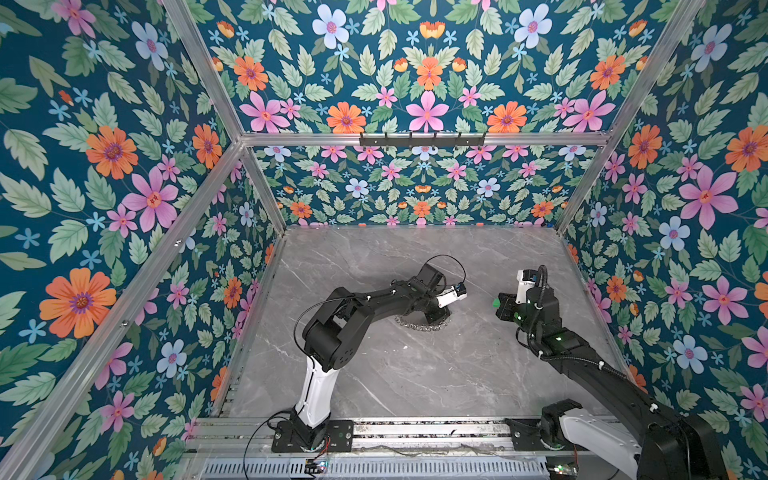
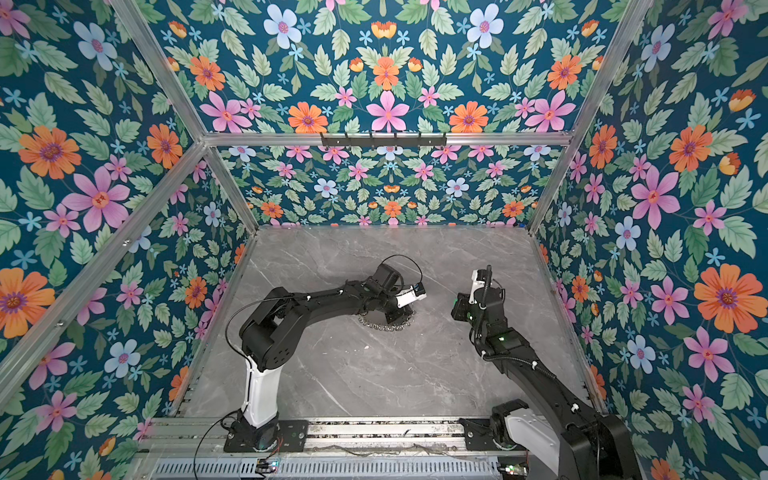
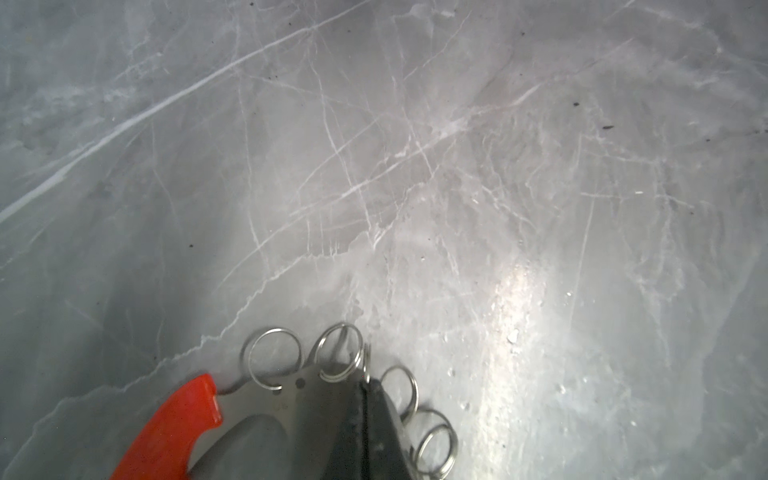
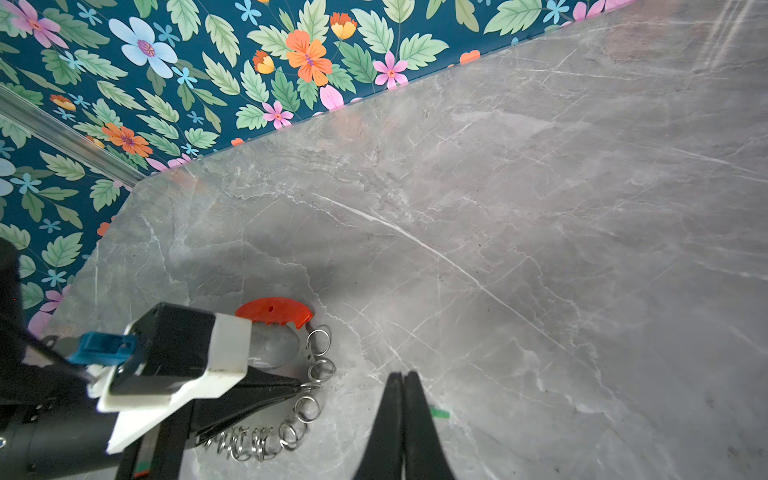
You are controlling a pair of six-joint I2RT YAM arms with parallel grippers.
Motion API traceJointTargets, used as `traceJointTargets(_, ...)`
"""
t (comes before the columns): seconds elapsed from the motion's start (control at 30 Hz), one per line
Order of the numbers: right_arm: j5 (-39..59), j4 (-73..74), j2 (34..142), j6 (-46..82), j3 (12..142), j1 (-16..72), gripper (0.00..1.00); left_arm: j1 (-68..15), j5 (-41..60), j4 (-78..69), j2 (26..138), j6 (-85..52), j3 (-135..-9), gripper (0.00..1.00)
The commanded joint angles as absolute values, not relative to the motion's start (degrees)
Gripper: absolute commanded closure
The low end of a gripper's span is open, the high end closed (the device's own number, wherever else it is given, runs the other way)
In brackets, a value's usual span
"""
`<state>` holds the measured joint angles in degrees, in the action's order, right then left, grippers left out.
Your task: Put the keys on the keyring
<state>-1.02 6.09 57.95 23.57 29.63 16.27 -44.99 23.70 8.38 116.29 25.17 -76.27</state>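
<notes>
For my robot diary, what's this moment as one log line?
left gripper: shut on keyring | right gripper: shut on green key | threading: not yet done

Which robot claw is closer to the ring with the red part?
Left. The left gripper is pinched shut right on the rim of the keyring. The right gripper hangs apart to its side, holding the green key.

Left fingers (image 2: 399, 318) touch the keyring (image 2: 376, 327) (only its looped edge shows).
</notes>
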Motion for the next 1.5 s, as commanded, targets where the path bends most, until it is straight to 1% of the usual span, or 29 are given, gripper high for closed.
traceJointTargets(0.0, -0.70, 5.79, 57.65, 23.22, 30.13, 16.21, 1.00, -44.98, 23.82, 4.97, 113.54, 23.66, -74.05, 1.00)
traceJointTargets(0.07, 1.02, 5.53, 57.32, 22.81, 30.42, 16.21, 1.00, -44.78, 24.63, 1.55, 110.16, 22.43, -71.35, 1.00)
traceJointTargets(0.17, 7.37, 5.58, 56.83, 22.67, 31.47, 16.24, 1.00, -44.08, 28.56, -5.51, 103.96, 19.16, -66.71, 1.00)
traceJointTargets(0.3, 19.65, 5.54, 57.09, 24.17, 34.28, 16.23, 1.00, -43.25, 34.64, -17.39, 96.39, 14.52, -60.15, 1.00)
traceJointTargets(0.43, 33.17, 7.78, 58.18, 27.56, 36.76, 16.43, 1.00, -42.13, 39.52, -29.09, 91.89, 7.07, -55.80, 1.00)
traceJointTargets(0.53, 38.23, 9.09, 57.93, 29.69, 38.23, 17.02, 1.00, -41.58, 41.93, -38.70, 90.05, 0.33, -53.29, 1.00)
traceJointTargets(0.63, 40.69, 9.21, 57.23, 30.50, 39.83, 17.88, 1.00, -41.06, 43.97, -50.87, 89.52, -7.53, -50.83, 1.00)
traceJointTargets(0.77, 41.77, 8.41, 56.73, 30.60, 41.79, 19.32, 1.00, -40.87, 44.52, -60.00, 89.97, -13.02, -49.41, 1.00)
traceJointTargets(1.03, 39.05, 6.37, 58.32, 29.71, 43.93, 20.92, 1.00, -40.34, 47.11, -74.21, 91.84, -21.60, -48.08, 1.00)
traceJointTargets(1.27, 34.71, 5.97, 57.77, 29.47, 44.42, 21.36, 1.00, -39.62, 46.89, -81.26, 93.79, -27.84, -48.08, 1.00)
traceJointTargets(1.47, 32.91, 5.53, 55.97, 28.80, 44.65, 21.29, 1.00, -38.90, 46.73, -85.44, 95.56, -35.25, -48.99, 1.00)
